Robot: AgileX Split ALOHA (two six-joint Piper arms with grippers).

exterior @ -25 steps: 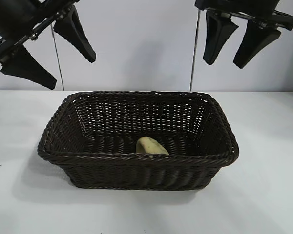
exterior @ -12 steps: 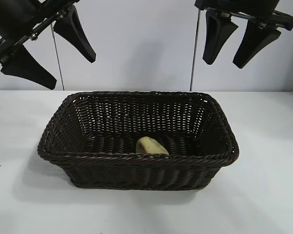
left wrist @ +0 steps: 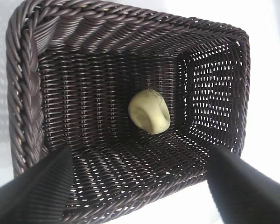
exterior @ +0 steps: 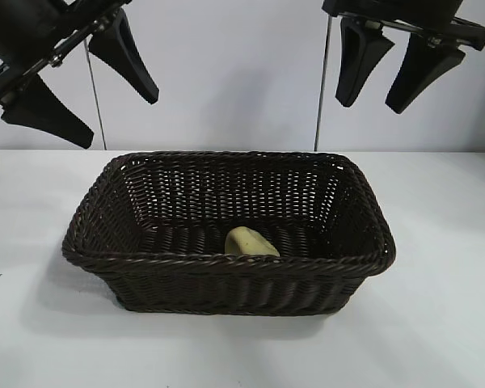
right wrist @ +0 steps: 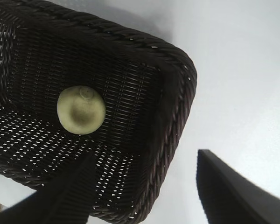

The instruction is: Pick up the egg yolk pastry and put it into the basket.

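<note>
The egg yolk pastry [exterior: 250,242] lies on the floor of the dark brown wicker basket [exterior: 226,261], near its front wall. It also shows in the left wrist view [left wrist: 149,111] and the right wrist view [right wrist: 81,109]. My left gripper [exterior: 117,109] hangs open and empty high above the basket's left end. My right gripper [exterior: 370,108] hangs open and empty high above the basket's right end. The basket's rim shows in both wrist views [left wrist: 23,88] [right wrist: 177,116].
The basket stands in the middle of a white table [exterior: 436,323]. Two thin vertical rods [exterior: 322,81] rise behind it against a pale wall.
</note>
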